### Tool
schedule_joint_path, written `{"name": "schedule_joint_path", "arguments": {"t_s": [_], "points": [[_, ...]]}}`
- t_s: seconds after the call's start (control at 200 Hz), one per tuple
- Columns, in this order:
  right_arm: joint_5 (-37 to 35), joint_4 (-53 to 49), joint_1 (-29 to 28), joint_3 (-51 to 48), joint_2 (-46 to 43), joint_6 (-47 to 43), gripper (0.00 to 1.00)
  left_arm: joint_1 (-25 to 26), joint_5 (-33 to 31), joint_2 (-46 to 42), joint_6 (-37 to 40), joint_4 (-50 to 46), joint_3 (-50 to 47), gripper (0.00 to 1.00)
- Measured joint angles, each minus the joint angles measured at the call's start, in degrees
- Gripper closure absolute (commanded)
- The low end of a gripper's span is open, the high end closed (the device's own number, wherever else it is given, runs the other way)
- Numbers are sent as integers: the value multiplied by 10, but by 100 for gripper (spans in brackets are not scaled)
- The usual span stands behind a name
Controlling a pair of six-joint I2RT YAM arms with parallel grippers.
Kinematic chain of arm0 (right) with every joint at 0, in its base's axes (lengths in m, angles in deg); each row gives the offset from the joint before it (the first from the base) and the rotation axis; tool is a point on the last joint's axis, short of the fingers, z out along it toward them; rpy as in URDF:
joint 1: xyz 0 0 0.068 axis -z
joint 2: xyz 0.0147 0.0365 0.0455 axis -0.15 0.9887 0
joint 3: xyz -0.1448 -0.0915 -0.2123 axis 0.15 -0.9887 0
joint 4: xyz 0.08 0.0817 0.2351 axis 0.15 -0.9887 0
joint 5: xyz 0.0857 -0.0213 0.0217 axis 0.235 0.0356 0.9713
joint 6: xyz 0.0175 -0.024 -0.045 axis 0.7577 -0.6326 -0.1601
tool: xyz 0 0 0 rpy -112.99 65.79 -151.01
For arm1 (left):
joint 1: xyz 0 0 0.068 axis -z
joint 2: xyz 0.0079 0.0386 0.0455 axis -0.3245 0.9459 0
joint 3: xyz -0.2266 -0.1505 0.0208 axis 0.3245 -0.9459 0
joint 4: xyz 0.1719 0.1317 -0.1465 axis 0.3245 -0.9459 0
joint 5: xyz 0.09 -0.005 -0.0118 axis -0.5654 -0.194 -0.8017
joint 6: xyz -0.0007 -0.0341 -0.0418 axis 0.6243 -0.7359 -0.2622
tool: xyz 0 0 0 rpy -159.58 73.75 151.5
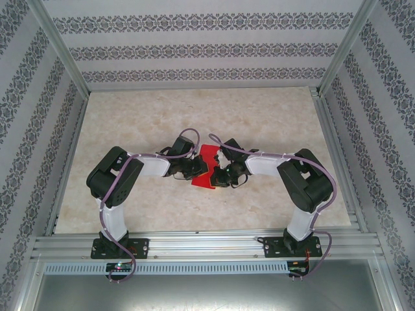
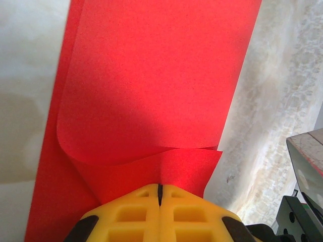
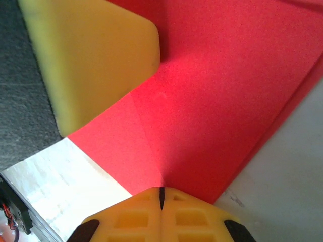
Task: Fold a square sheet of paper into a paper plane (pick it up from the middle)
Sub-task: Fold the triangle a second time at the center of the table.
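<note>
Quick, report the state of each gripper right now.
Left gripper: closed, pinching the red sheet of paper.
Right gripper: closed, pinching the same red sheet of paper.

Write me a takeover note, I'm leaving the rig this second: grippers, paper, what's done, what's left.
Left gripper: shut, pinching an edge of the thin bright red paper sheet.
Right gripper: shut on the same sheet from the opposite side.
Sheet: mid-table on the pale marbled tabletop, between both arms.
Done: one layer curled over the other, soft, not pressed flat.
Left: crease that fold, then every fold towards a pointed plane.
</note>
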Motion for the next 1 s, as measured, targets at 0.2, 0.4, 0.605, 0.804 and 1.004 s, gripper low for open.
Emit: {"name": "schedule_joint_path", "arguments": {"t_s": [0.2,0.4,0.605,0.804,1.004], "points": [[1,-1,0,-3,-10,3,100,0,0,0,0,0,0,98],[2,-3,0,-18,-35,11,100,0,0,0,0,1,-1,98],[5,2,0,-35,-26,13,100,0,0,-1,0,5,-3,98],[9,5,0,-33,-25,15,100,0,0,-1,-4,9,-5,98],[2,2,0,-33,-61,17,100,0,0,-1,-4,9,-5,98]]}}
